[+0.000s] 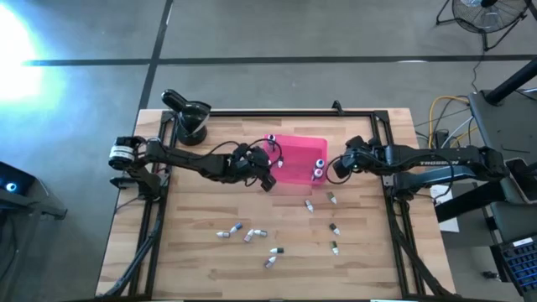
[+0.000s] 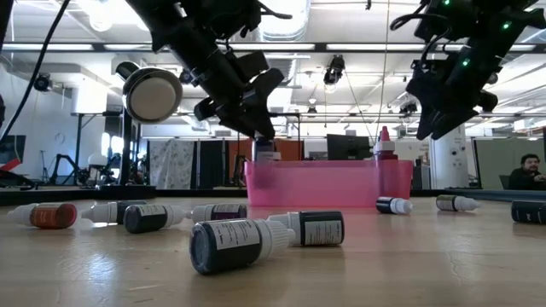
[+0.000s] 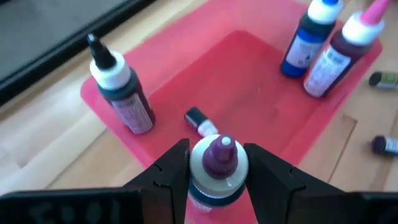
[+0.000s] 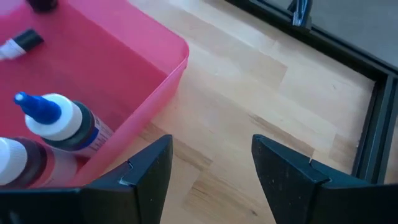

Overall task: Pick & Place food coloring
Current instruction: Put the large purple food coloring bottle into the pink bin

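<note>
The pink tray (image 1: 294,151) lies mid-table. My left gripper (image 1: 267,174) (image 3: 217,171) is at its near left corner, shut on a dark dropper bottle (image 3: 217,163) with a white cap and purple tip. Upright in the tray stand a black-tipped bottle (image 3: 123,93), a blue one (image 3: 308,37) and a red one with a pink tip (image 3: 339,53); a tiny bottle (image 3: 202,122) lies on its side on the tray floor. My right gripper (image 1: 337,168) (image 4: 211,168) hangs open beside the tray's right end, over bare wood. Several more bottles (image 1: 252,235) lie on the table's near half. My left gripper pinches the bottle just below its white cap (image 3: 214,180), one finger (image 3: 171,168) on each side, slanting down from the table's left. The bottle stands upright in the hold, tip up, at the tray's near left corner (image 2: 266,153). The fingers and tray wall hide its base.
Loose bottles lie on their sides near the front edge (image 2: 230,243) (image 2: 307,228) and toward the right (image 1: 334,228). A black metal frame (image 1: 382,143) borders the table. A round black lamp (image 1: 189,113) stands at the far left corner. A person (image 2: 529,170) sits far off.
</note>
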